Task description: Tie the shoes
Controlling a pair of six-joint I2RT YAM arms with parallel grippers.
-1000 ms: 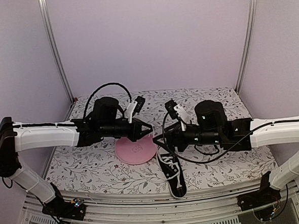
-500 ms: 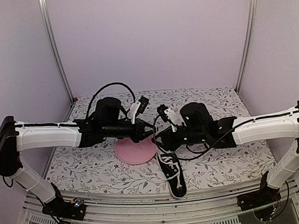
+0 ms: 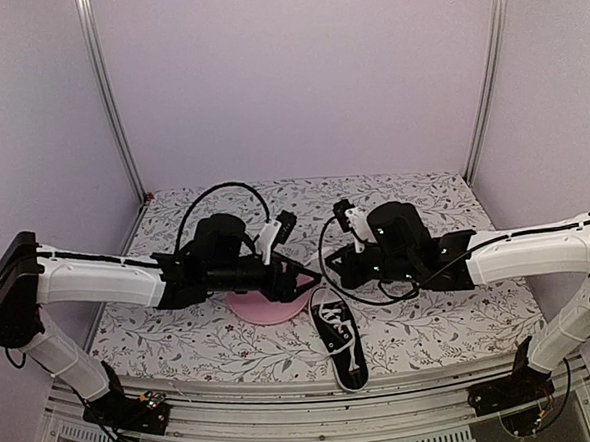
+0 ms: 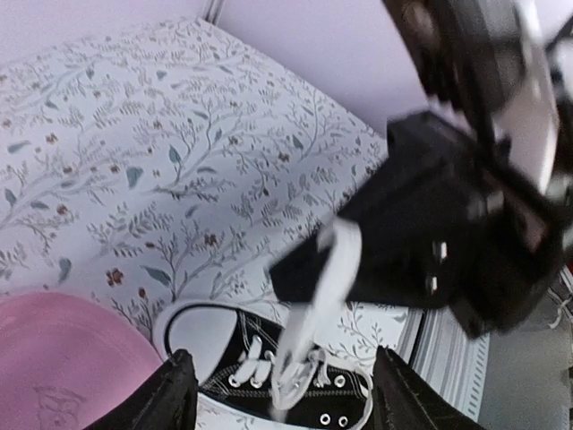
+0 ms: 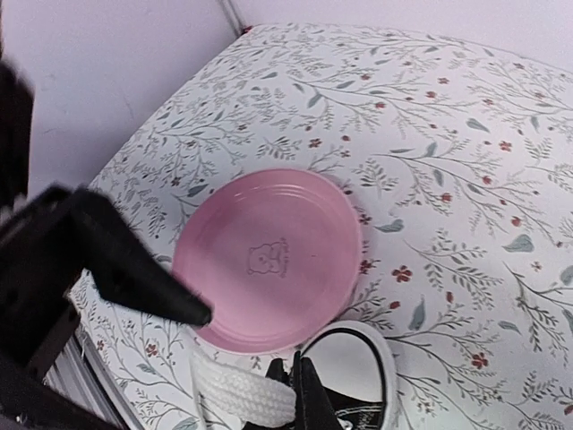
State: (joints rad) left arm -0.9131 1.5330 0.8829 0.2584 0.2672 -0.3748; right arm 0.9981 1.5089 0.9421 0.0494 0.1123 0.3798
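One sneaker (image 3: 341, 343) lies on the table just below both grippers, toe cap beside the plate (image 5: 269, 260). Right gripper (image 5: 293, 390): clamped tight on a white lace (image 5: 240, 394). Left gripper (image 3: 307, 280): jaws wide apart, straddling that lace, gripping nothing.

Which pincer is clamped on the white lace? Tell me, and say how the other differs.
The right pincer: its fingers are shut on the white lace, lifted above the sneaker. The left pincer stands open, gripping nothing.
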